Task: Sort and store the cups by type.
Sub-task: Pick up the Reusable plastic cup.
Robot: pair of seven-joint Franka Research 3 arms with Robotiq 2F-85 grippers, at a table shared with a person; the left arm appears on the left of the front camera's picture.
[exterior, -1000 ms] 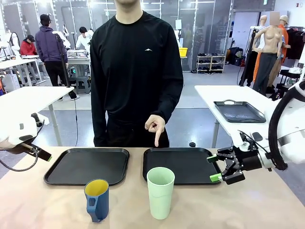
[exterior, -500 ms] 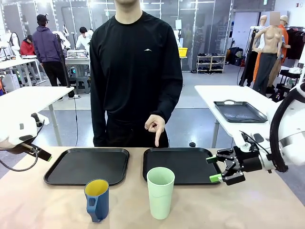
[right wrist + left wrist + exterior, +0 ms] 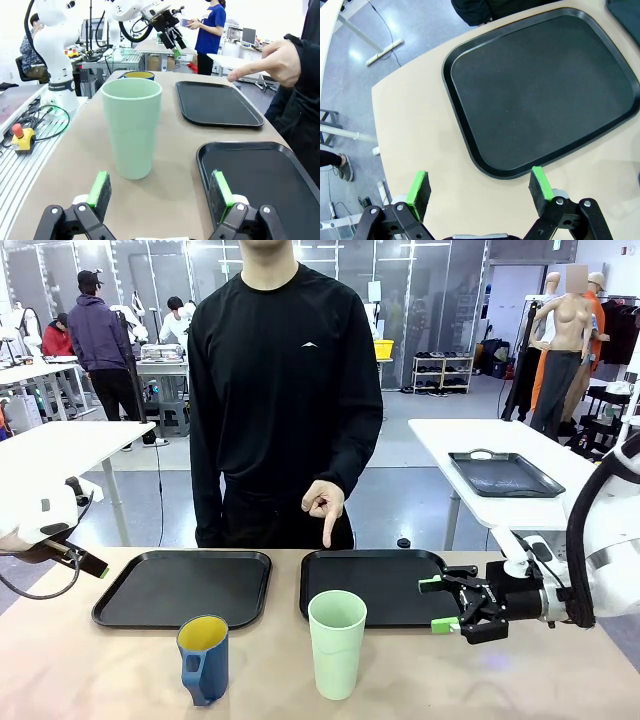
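Fingers of the right gripper (image 3: 438, 604) stand wide apart in the front view, with nothing between them. They point toward the middle of the table (image 3: 520, 670), low over the right edge of the right tray (image 3: 385, 580). The tumbler (image 3: 336, 643) stands upright on the table just in front of that tray, near the gripper but clear of it. The mug (image 3: 204, 658) stands upright to its left, in front of the left tray (image 3: 180, 585), with its handle turned toward the camera. Both trays lie side by side, bare. The person's hand (image 3: 323, 502) hangs above the far rim of the right tray, index finger pointing down. The left gripper (image 3: 88, 562) hovers at the table's left edge, well apart from both cups; from here I cannot tell how its fingers stand.

From the left wrist, the left gripper (image 3: 479, 185) is spread wide and grips nothing. It is above the bare table (image 3: 410, 135), just short of a corner of the left tray (image 3: 545, 85).

From the right wrist, the right gripper (image 3: 161, 189) is likewise wide open and holds nothing. The tumbler (image 3: 132, 127) stands just ahead of it, a little toward the left finger, touching neither pad. The mug's (image 3: 136, 75) yellow rim peeks out behind the tumbler. The right tray (image 3: 260, 175) lies near, under the right finger, and the left tray (image 3: 217, 102) lies farther off. The hand (image 3: 275, 60) points from the right side, above the trays.
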